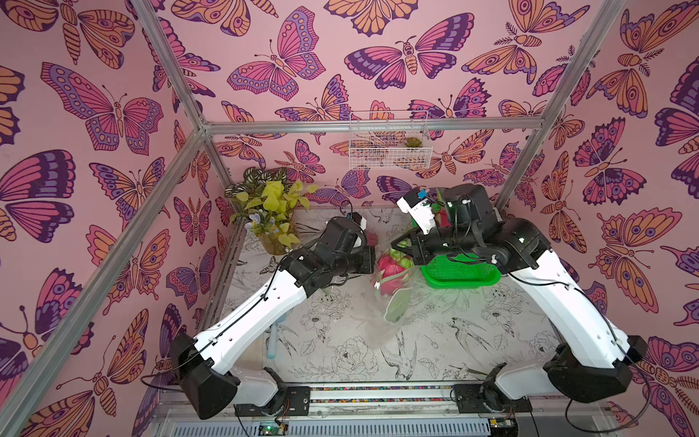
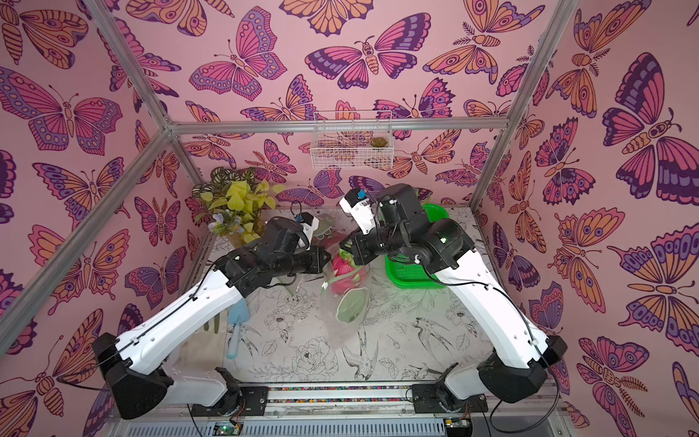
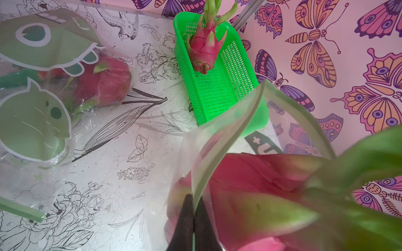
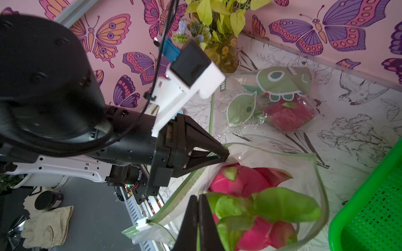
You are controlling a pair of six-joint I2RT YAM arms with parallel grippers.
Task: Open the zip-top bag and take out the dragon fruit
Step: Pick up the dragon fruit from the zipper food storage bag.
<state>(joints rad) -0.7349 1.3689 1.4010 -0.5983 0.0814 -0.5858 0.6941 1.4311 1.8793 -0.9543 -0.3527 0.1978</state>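
Observation:
A clear zip-top bag point(image 1: 395, 302) with green prints hangs between my arms, its mouth open. My left gripper point(image 3: 194, 200) is shut on one lip of the bag point(image 3: 228, 134). My right gripper point(image 4: 197, 198) is shut on the green scales of the dragon fruit. A magenta dragon fruit point(image 4: 243, 180) with green scales sits inside, also seen in both top views point(image 1: 391, 270). A second bag point(image 3: 43, 87) lies behind, holding a redder dragon fruit point(image 3: 104, 82). Another dragon fruit point(image 3: 204, 47) lies in the green basket point(image 3: 217, 97).
A yellow-green potted plant point(image 1: 270, 212) stands at the back left corner. A white wire basket point(image 1: 389, 140) hangs on the back wall. A pale blue hand tool point(image 2: 236, 321) lies under my left arm. The green basket point(image 1: 457, 274) sits right of the bag.

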